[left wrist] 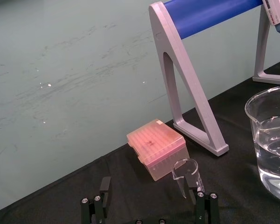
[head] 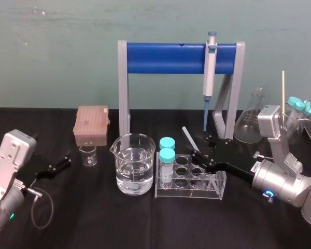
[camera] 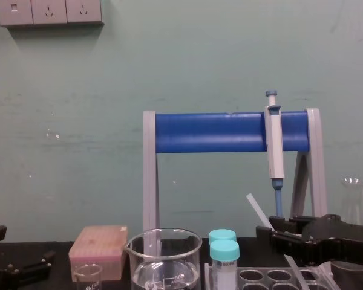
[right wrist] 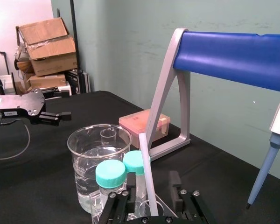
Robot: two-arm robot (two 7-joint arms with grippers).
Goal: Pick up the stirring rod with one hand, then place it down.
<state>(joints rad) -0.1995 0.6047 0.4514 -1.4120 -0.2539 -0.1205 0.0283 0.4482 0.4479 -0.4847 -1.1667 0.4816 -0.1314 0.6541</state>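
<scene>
The stirring rod (head: 188, 137) is a thin whitish rod, tilted, with its upper end pointing up and toward my left, over the clear test tube rack (head: 189, 191). My right gripper (head: 201, 148) has its black fingers on either side of the rod's middle. In the right wrist view the rod (right wrist: 146, 170) rises between the fingers (right wrist: 175, 186) with a gap on each side. From the chest the rod (camera: 258, 211) passes behind the gripper (camera: 278, 232), and its lower part reappears above the rack. My left gripper (head: 65, 160) rests open at the table's left.
A beaker of water (head: 135, 165) stands left of the rack, which holds two teal-capped tubes (head: 167, 155). Further left are a small beaker (head: 87, 154) and a pink tip box (head: 92, 124). Behind, a pipette (head: 210, 67) hangs on the blue stand (head: 166, 57). A flask (head: 251, 122) stands at the right.
</scene>
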